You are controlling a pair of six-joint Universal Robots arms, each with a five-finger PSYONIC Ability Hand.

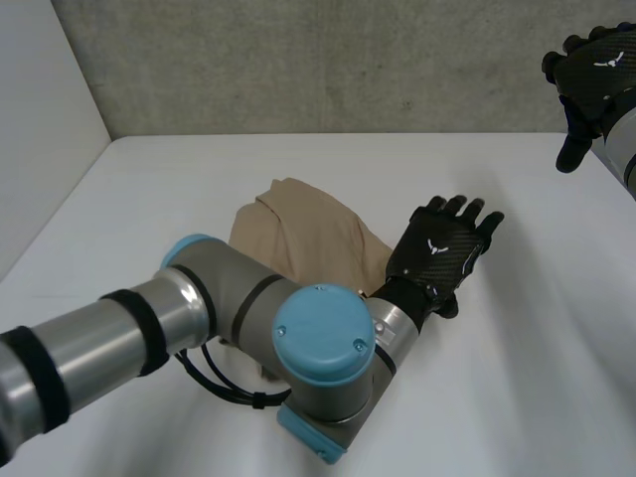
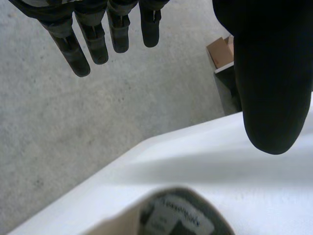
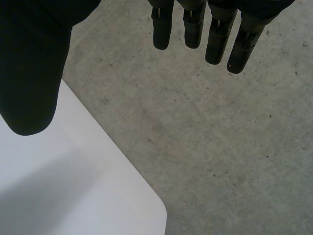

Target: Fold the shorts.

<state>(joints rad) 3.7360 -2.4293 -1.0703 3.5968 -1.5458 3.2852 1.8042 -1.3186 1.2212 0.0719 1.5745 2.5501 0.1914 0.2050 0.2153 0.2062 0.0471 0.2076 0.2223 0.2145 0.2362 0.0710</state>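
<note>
The tan shorts (image 1: 303,234) lie bunched in a folded bundle at the middle of the white table (image 1: 517,378). My left arm reaches across in front of them. My left hand (image 1: 442,248) hovers just right of the bundle, open, fingers straight, holding nothing. In the left wrist view the left hand (image 2: 98,44) is spread, and the shorts' waistband with its label (image 2: 178,218) lies under the palm. My right hand (image 1: 596,70) is raised off the table at the far right, open. In its own view the right hand (image 3: 29,73) hangs over the table's corner (image 3: 98,196).
Grey concrete floor shows behind the table, and a white panel (image 1: 40,139) borders its left side. Concrete floor (image 3: 220,147) lies beyond the table's edge. A cardboard box (image 2: 220,51) sits on a stand with a white edge past my left fingertips.
</note>
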